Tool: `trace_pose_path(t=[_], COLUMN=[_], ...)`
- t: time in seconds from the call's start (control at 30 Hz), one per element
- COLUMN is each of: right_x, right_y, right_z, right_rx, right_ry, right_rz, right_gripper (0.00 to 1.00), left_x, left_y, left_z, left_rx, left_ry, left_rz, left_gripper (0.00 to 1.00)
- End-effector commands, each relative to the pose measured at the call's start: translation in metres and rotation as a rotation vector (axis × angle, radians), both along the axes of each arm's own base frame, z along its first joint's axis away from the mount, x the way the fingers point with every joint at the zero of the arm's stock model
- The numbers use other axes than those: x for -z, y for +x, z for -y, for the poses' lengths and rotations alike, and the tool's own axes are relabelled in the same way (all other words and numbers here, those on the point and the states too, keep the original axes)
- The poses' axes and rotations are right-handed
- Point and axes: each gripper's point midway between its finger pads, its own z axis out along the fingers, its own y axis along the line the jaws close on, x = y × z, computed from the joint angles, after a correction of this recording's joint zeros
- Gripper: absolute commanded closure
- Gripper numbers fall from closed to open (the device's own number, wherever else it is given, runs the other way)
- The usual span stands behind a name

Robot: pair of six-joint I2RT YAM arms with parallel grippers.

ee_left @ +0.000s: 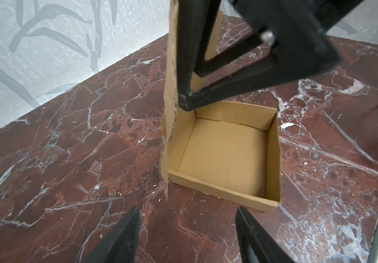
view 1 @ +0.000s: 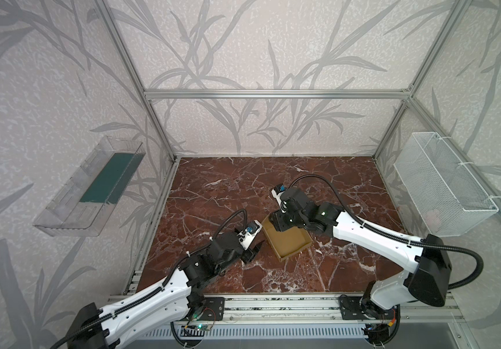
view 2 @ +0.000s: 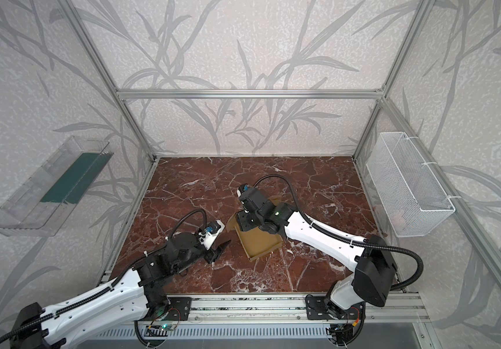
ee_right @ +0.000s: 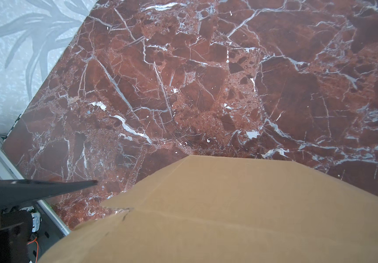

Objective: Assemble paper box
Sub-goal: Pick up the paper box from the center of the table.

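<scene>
Box (view 1: 287, 241) on the table (view 1: 213, 193), walls up, lid flap (ee_left: 171, 91) standing edge-on to the left tool (ee_left: 187, 210) — jaws wide, empty, just short of the box's near wall. Right tool (view 1: 280, 225) is at the flap, touching its inner face; whether it grips cannot be told.

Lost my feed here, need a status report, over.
Left hand open, empty, just short of paper box. Right hand against its upright flap, grip unclear. Walls up, top open. Nothing blocking.

Paper box (view 1: 287, 241) sits on table (view 1: 243, 187), left hand (view 1: 256, 250) seemingly just beside.
</scene>
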Motion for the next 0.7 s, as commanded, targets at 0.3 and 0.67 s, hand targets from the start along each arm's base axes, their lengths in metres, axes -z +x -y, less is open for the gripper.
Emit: trace_pose_path(t=[0.3,0.67], right_x=[-0.001,0.0], right_y=[0.017,0.027], right_z=[-0.003,-0.005], right_rx=[-0.025,-0.024], right_ry=[0.02,0.041], right_rz=[-0.032,-0.043], right_gripper=[0.43,0.43], left_x=[-0.007,0.012], left_y=[0.038,0.049], left_z=[0.012,0.017], left_rx=[0.012,0.029], left_ry=[-0.124,-0.134], left_rz=[0.056,-0.031], left_gripper=[0.54,0.68])
